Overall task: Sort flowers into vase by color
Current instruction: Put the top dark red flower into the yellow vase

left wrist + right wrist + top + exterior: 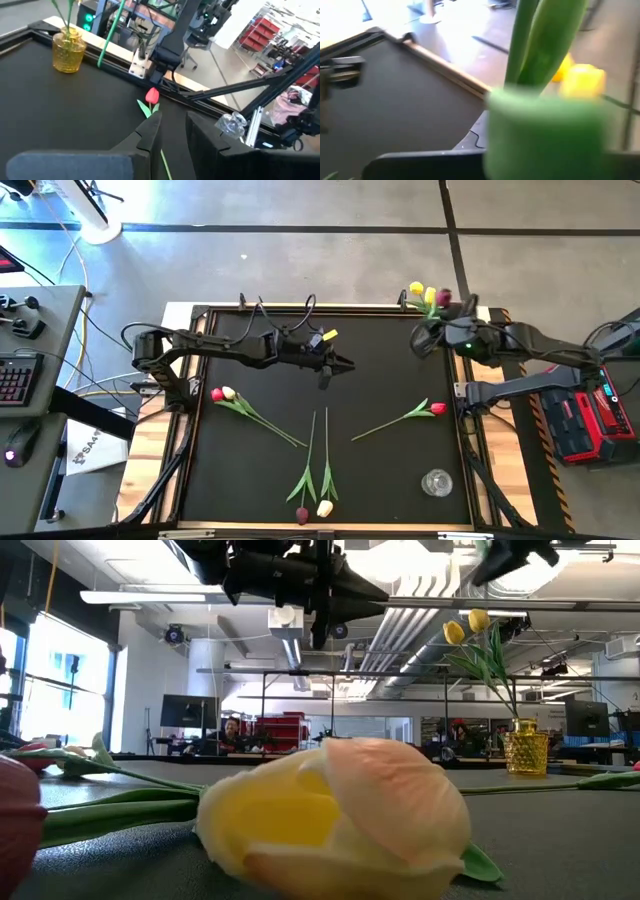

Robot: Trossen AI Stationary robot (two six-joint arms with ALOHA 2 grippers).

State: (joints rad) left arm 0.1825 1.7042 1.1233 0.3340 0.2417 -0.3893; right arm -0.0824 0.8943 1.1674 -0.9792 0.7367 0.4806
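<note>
While loose flowers (262, 418) lie across the table (380, 370) seen from above, the right pincer (428, 337), clamped on a maroon tulip (444, 298), hovers by the yellow vase (525, 752) holding two yellow tulips (466, 627). Left wrist view: the left pincer (172, 131) stands slightly apart above a red tulip (152, 95); an empty glass jar (231, 123) sits nearby.

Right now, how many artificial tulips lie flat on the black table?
5: red tulip and white tulip, left; maroon tulip and cream tulip, front edge; second red tulip, right. None looks hidden.

Bright ceiling lights, window glare in low view; right wrist view blurred, foreground tulip (335, 815) soft.
</note>
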